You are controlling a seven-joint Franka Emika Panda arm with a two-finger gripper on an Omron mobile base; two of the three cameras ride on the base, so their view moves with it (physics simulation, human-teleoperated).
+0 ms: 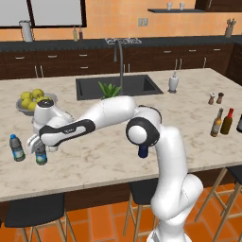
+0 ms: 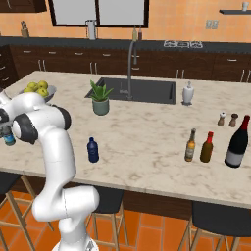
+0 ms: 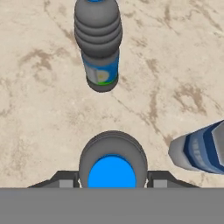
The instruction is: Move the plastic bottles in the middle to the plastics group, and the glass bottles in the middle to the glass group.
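Right now the counter (image 1: 118, 156) carries the plastics group at its left end, and the gripper (image 1: 38, 146) hangs there with its jaws clamped on the clear greyish bottle (image 3: 112, 162), blue cap up. Likeliest trouble: setting it down against the standing water bottle (image 3: 98, 43) or the second one (image 3: 199, 146) just beside and toppling either. Meanwhile the navy bottle (image 2: 92, 150) waits mid-counter, and the amber bottle (image 2: 190, 145) stands near the red-necked bottle (image 2: 207, 147).

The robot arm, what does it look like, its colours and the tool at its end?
The arm has glossy white rounded segments with dark joint caps and a black band bearing small white lettering on the forearm. Its tool is white-bodied, with two small dark finger tips seen in the hand view.
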